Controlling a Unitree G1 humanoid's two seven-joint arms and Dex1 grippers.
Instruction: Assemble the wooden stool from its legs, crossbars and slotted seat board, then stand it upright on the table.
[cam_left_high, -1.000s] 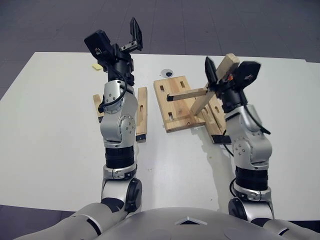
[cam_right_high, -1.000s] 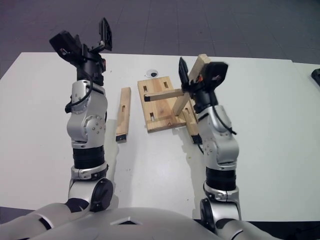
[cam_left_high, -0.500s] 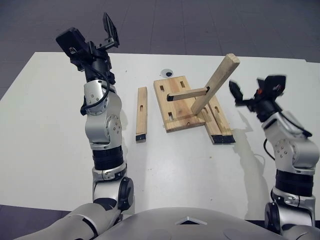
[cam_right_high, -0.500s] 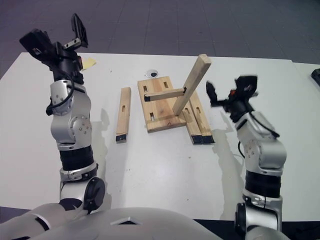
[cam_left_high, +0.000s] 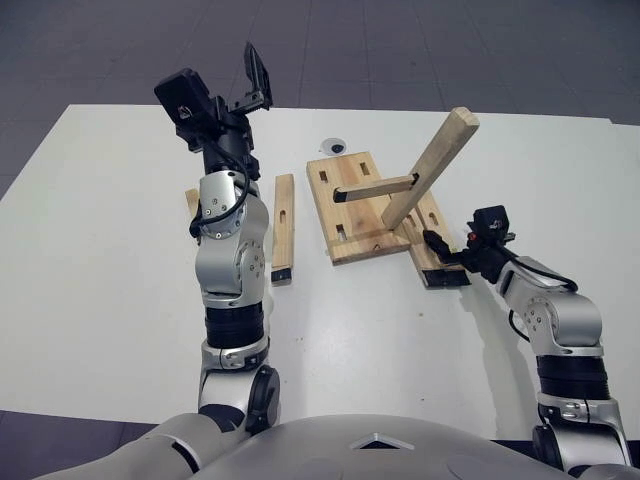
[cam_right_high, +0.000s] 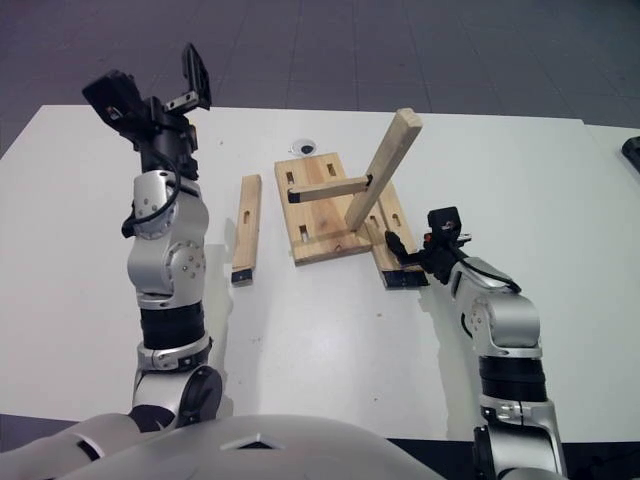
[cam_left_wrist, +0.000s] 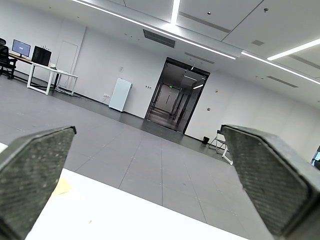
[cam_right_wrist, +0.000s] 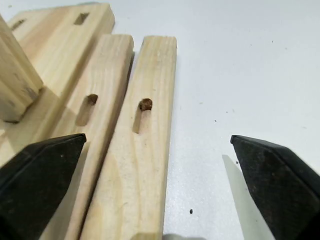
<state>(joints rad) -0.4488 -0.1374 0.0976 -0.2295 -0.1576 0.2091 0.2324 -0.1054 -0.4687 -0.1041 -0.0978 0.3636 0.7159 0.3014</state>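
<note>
On the smooth white table (cam_left_high: 100, 250), the pale slotted seat board (cam_left_high: 360, 215) lies with one square-cut leg (cam_left_high: 435, 165) standing tilted in it, and a crossbar (cam_left_high: 375, 188) plugged into that leg's side. The right gripper (cam_right_wrist: 158, 142) hangs with fingers spread, straddling the end of the outer of two mortised legs (cam_right_wrist: 150, 90) that lie touching. Picking up the next leg looks to be the step in hand, calling for a squeeze that spares the neighbour. The left gripper (cam_left_wrist: 149, 137), likewise spread and empty, is raised well clear of a loose leg (cam_left_high: 284, 225).
</note>
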